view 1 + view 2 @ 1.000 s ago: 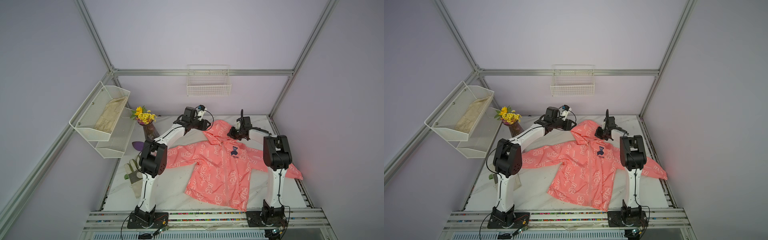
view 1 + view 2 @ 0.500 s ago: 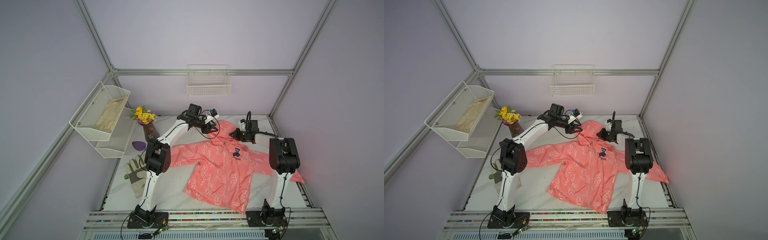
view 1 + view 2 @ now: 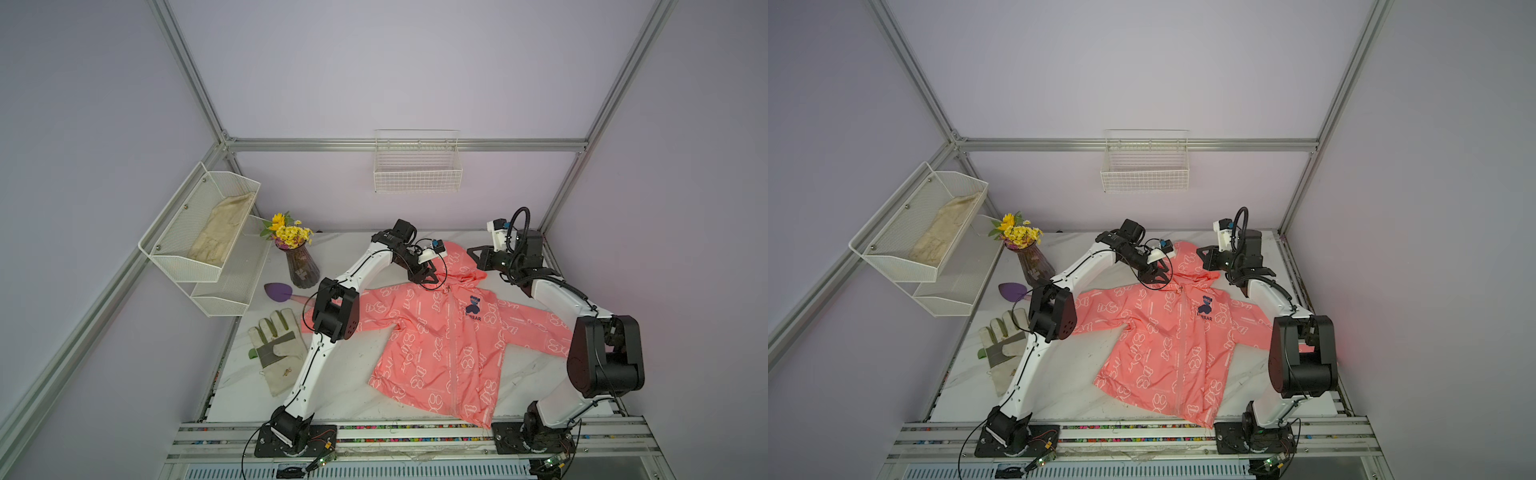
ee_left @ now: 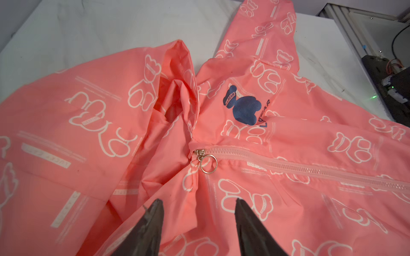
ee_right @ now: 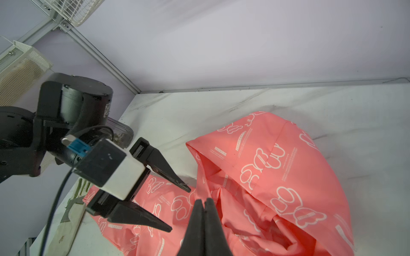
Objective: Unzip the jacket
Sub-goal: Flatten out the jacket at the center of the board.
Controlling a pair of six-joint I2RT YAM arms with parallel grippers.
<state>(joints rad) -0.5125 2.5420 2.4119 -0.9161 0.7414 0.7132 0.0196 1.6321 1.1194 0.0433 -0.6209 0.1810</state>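
Left gripper [image 4: 198,200] has swung in from the back of the table and now hovers over the collar, jaws half apart and empty, the ring pull [image 4: 208,164] just ahead of its tips! Right gripper [image 5: 204,200] has drawn back toward its own side, tips pressed together in the air, clear of the hood [image 5: 277,159] and holding nothing. That reads as set-up done: collar not held, pull not yet taken, zipper [image 4: 310,168] closed along its whole length. The jacket [image 3: 436,345] lies front up, mid-table between the arms. Count: one jacket, one zipper, one ring, two grippers, one glove [image 3: 278,349] on the table, one vase [image 3: 301,266], one wall basket [image 3: 417,166], one two-tier shelf [image 3: 183,262].
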